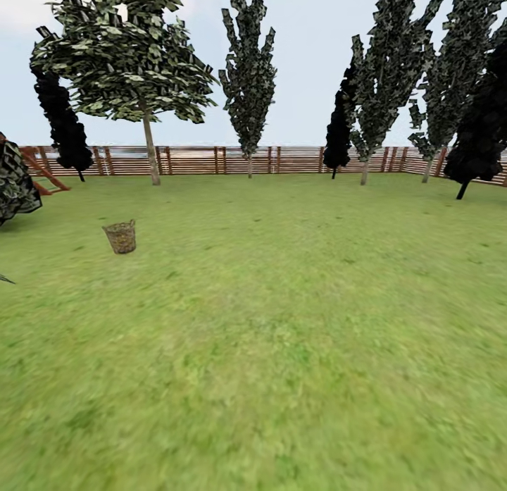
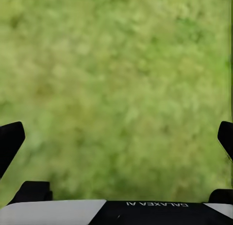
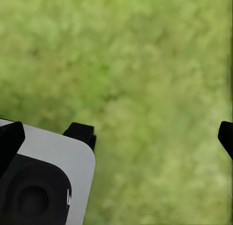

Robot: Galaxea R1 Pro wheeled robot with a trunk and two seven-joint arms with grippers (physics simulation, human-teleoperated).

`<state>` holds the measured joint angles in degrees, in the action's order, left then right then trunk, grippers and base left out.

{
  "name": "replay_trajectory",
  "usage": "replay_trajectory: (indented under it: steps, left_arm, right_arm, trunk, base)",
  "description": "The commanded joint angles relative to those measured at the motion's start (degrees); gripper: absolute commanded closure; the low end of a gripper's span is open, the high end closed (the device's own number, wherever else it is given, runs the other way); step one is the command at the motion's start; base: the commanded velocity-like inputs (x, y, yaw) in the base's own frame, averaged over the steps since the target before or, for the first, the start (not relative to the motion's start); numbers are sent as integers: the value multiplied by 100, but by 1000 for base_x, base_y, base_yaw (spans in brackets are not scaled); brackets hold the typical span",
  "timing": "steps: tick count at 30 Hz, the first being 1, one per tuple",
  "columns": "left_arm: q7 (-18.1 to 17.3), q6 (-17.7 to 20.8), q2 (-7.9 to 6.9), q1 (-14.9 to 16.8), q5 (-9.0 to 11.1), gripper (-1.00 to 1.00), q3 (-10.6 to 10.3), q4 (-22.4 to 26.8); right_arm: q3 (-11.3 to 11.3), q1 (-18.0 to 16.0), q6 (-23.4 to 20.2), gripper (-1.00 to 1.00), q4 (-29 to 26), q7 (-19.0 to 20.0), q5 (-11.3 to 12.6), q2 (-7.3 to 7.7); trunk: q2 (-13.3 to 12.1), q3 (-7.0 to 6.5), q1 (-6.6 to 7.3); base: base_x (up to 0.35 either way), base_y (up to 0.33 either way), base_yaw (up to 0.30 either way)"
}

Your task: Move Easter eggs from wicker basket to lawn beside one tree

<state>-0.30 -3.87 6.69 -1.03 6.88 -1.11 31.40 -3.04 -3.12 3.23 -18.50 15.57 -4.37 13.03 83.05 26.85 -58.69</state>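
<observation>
Left gripper [image 2: 116,137], black-fingered: fingers [image 2: 9,140] spread wide at frame edges, nothing between, blurred green grass beneath. Right gripper [image 3: 116,137], black-fingered: likewise spread wide, empty, over grass, grey-black robot part [image 3: 43,181] at lower left.

Head view: wide flat green lawn [image 1: 282,322] across lower frame. Round brown open-weave wicker basket [image 1: 121,237] upright on grass, left of centre; contents too small to tell. Pale-trunked tree with broad leafy canopy [image 1: 149,153] upper left, behind basket, well apart. Brown horizontal-slat wooden fence [image 1: 204,160] across back. Dark cypress-like trees [image 1: 482,132] along the fence.
</observation>
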Motion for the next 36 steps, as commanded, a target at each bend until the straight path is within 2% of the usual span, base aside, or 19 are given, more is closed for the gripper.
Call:
replay_trajectory:
  steps: [1, 7, 31, 36]
  left_arm:
    - [-2, -8, -1, -2, 59, -100, -12, 7]
    - [-5, -8, -1, -3, 59, -100, -12, 6]
    - [-1, -8, -1, -2, 59, -100, -12, 5]
    - [-3, -8, -1, -2, 59, -100, -12, 5]
  right_arm:
    - [-25, -4, 29, -100, 4, -4, -46, 3]
    - [-26, -4, 29, -100, 4, -9, -46, -1]
    - [-28, -4, 29, -100, 4, -10, -46, -2]
    - [-29, -4, 29, -100, 4, -10, -53, 0]
  trunk:
    - [2, 5, -4]
    - [2, 5, -4]
    - [2, 5, -4]
    - [2, 5, -4]
  base:
    - [335, -128, 1]
    - [335, -127, 125]
    - [335, -127, 268]
    - [335, -126, 127]
